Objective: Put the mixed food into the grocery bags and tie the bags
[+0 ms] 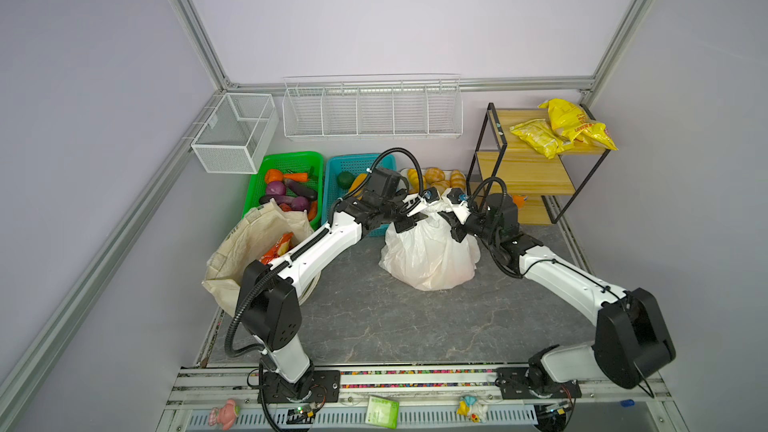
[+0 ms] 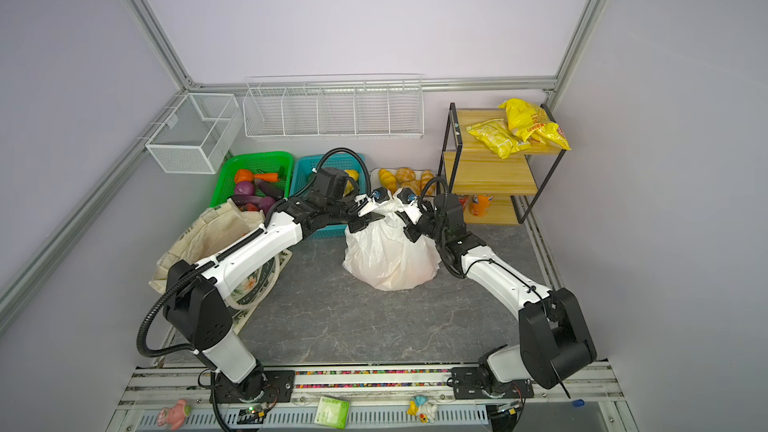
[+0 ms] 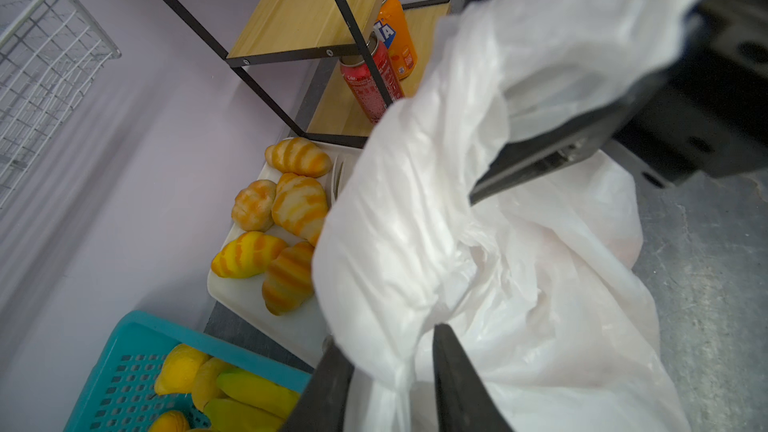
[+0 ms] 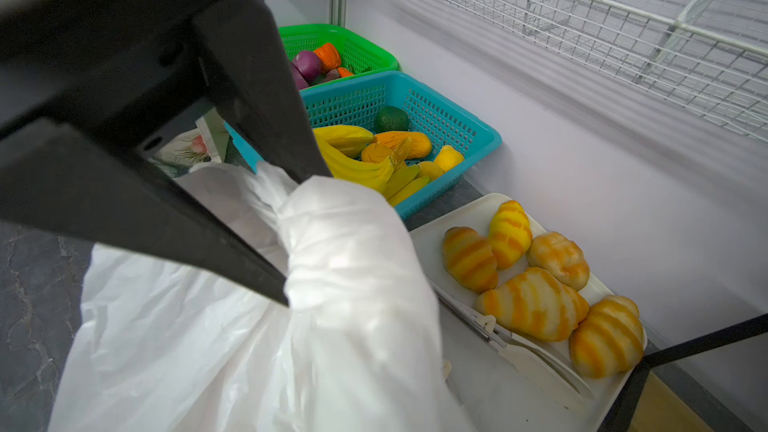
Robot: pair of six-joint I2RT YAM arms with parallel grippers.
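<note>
The left pincer (image 3: 386, 340) stands partly open, its two black fingers (image 3: 455, 380) set either side of a twisted band of the plastic carrier bag (image 1: 430, 255) without visibly squeezing it. Facing it and close by, the right pincer (image 3: 498, 184) is closed tight; film from the bag's top is draped over it, and whether any is nipped between its jaws cannot be told. Directly below both pincers the bag sits plump on the grey worktop (image 1: 415, 326), its gathered neck rising to them; its contents show only as a faint warm tint through the plastic. Just past the pincers' tips, on the side away from the arms' bases, lies a white tray (image 4: 498, 401) with golden croissants (image 4: 532, 305). Beside that tray, beneath the left pincer's wrist, a teal basket (image 4: 449, 122) holds yellow and orange toy fruits (image 4: 357, 164), and farther the same way a green basket (image 4: 365, 51) holds toy vegetables (image 4: 309, 64). Just beyond the right pincer's wrist stands a wooden shelf (image 1: 528, 172) with yellow snack packets (image 1: 577, 122) on its top board. Well behind the left pincer, alongside its arm, the canvas tote (image 1: 245, 243) slumps open with the red snack packet (image 1: 277, 248) inside
</note>
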